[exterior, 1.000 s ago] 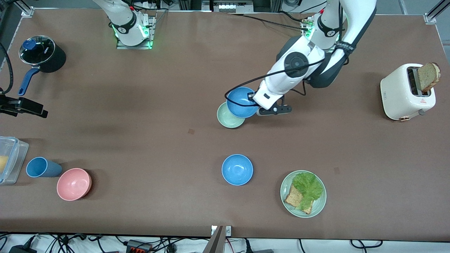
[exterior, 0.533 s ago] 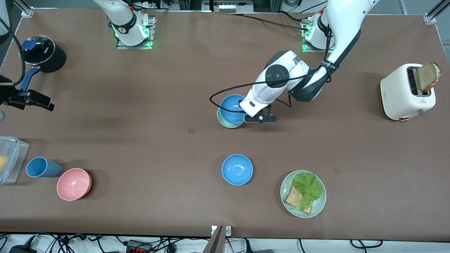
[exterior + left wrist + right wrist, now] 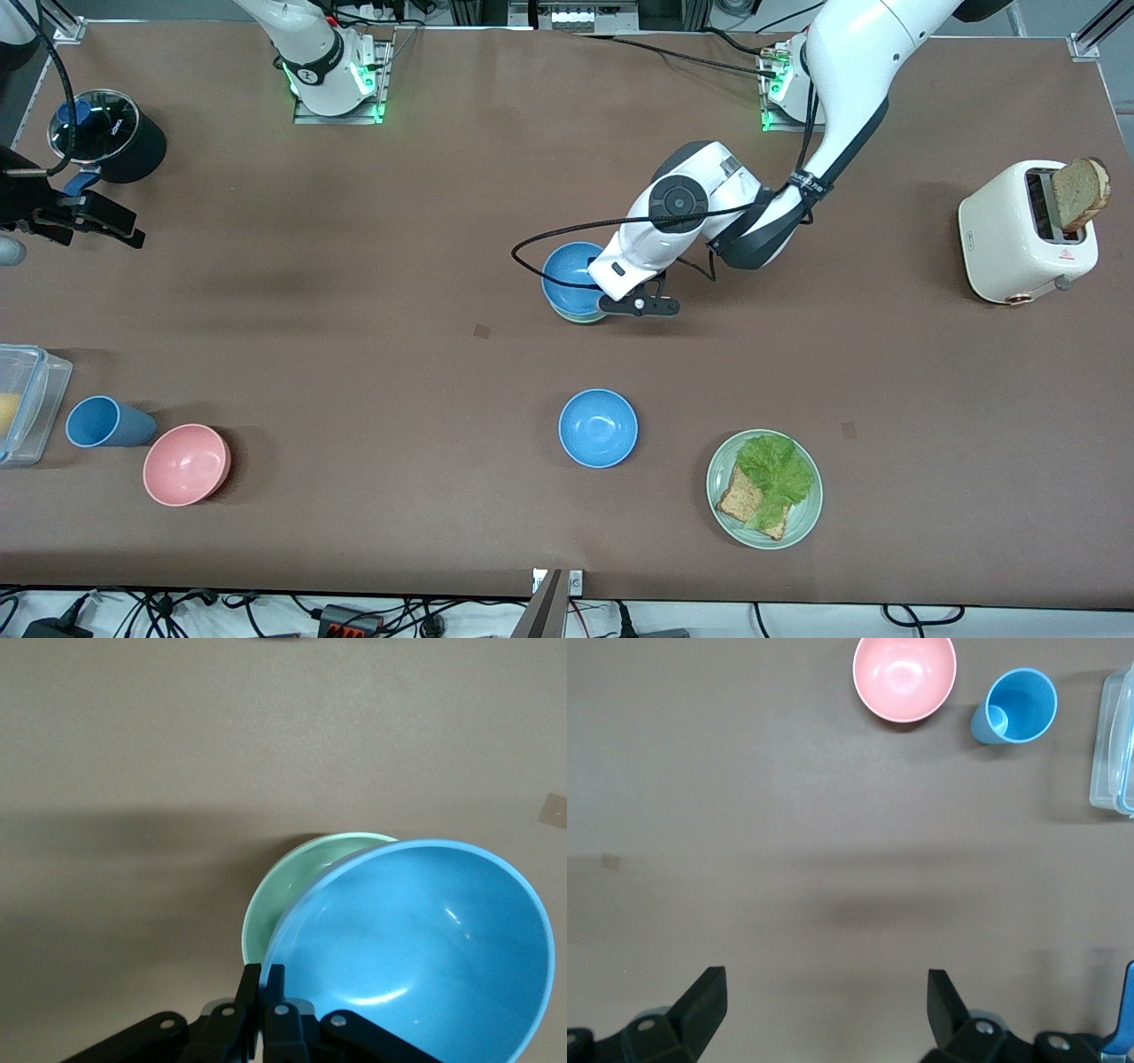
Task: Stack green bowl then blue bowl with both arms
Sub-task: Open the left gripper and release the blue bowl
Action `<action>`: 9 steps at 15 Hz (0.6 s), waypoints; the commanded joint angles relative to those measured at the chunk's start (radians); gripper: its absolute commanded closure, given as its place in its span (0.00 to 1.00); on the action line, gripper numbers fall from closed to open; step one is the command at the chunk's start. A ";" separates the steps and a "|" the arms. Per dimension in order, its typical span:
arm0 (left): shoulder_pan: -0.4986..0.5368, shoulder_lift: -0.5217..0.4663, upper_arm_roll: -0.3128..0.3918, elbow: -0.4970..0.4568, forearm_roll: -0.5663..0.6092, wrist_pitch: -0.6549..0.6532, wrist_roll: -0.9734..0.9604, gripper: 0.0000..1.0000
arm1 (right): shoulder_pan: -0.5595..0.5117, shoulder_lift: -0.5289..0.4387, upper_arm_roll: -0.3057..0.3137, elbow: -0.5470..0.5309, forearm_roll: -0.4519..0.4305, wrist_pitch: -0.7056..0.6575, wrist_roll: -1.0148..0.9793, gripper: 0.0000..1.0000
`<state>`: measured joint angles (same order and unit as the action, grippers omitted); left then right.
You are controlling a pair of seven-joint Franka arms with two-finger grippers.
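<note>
Starting nearest the front camera, a pale green plate (image 3: 802,523) with lettuce (image 3: 775,470) and a slice of toast (image 3: 742,503) sits toward the left arm's end of the table (image 3: 354,372). Beside it, slightly farther back, a second blue bowl (image 3: 598,428) rests alone, open side up. Toward the right arm's end lie a pink bowl (image 3: 186,464), a blue cup (image 3: 104,422) standing upright just beside it, and a clear plastic box (image 3: 27,399) at the table's edge.

Farther from the camera, near the middle of the table, the green bowl (image 3: 580,315) stands on the tabletop. The blue bowl (image 3: 567,275) is over it, tilted and covering most of it; the left wrist view shows only a crescent of the green bowl's rim beside the blue one. Whether the two bowls touch cannot be told. The left gripper (image 3: 640,305) is closed on the blue bowl's rim, its fingers (image 3: 262,992) pinched tight together at the edge.

Farther still, a white toaster (image 3: 1019,239) with a slice of bread (image 3: 1081,190) sticking out stands at the left arm's end, and a black pot (image 3: 115,137) with a glass lid and blue handle stands at the right arm's end. The right gripper (image 3: 75,217) waits in the air beside that pot, its fingers (image 3: 704,997) spread wide apart over bare table.
</note>
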<state>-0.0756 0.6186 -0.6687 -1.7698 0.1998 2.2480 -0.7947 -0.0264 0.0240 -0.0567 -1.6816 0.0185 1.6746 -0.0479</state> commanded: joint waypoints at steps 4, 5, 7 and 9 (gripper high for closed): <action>0.002 0.029 0.003 0.033 0.027 -0.010 -0.014 0.81 | -0.003 -0.032 0.009 -0.017 -0.012 -0.015 0.000 0.00; 0.007 0.024 0.001 0.047 0.024 -0.021 -0.015 0.74 | -0.003 -0.030 0.011 -0.017 -0.012 -0.007 0.009 0.00; 0.017 0.013 0.000 0.096 0.017 -0.094 -0.023 0.70 | -0.003 -0.030 0.011 -0.020 -0.014 0.026 0.014 0.00; 0.036 0.009 -0.003 0.197 0.017 -0.230 -0.018 0.70 | -0.003 -0.030 0.011 -0.026 -0.015 0.059 0.011 0.00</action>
<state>-0.0572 0.6332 -0.6653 -1.6781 0.1999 2.1491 -0.8015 -0.0262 0.0150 -0.0550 -1.6817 0.0184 1.6997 -0.0454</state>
